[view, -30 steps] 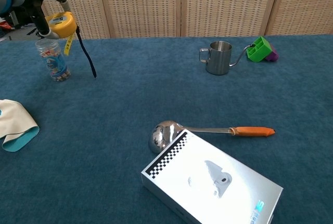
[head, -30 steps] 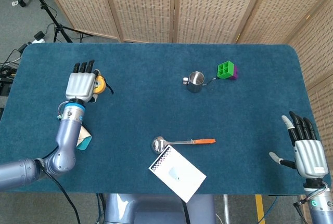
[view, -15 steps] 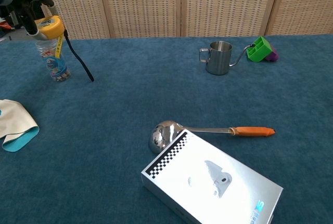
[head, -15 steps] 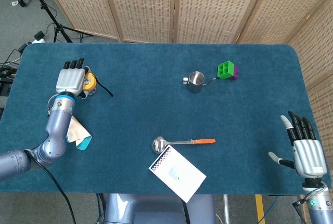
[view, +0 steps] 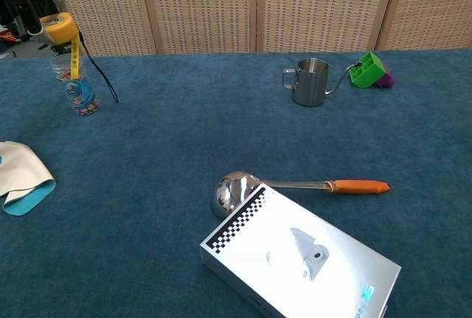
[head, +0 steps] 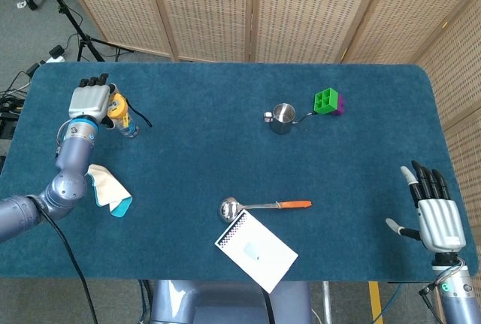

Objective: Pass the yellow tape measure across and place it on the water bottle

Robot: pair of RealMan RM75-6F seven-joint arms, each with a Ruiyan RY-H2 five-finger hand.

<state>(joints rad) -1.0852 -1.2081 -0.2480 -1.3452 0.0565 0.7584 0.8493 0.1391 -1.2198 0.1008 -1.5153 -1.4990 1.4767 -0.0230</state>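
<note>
At the far left end of the desk point(head: 225, 136), the left hand point(head: 89, 101) has moved back and to the left in the last second, carrying the yellow tape measure point(view: 59, 28) with it. A second ago the tape measure hung a bit to the right of the water bottle point(view: 76, 84); now it sits just above the bottle's top, maybe touching it, with its fingers clamped on it. The black strap and yellow tape dangle down beside the bottle. I think the hand is almost ready to set the tape measure down and let go. The right hand point(head: 436, 217) waits at the near right corner, its fingers apart and holding nothing.
</note>
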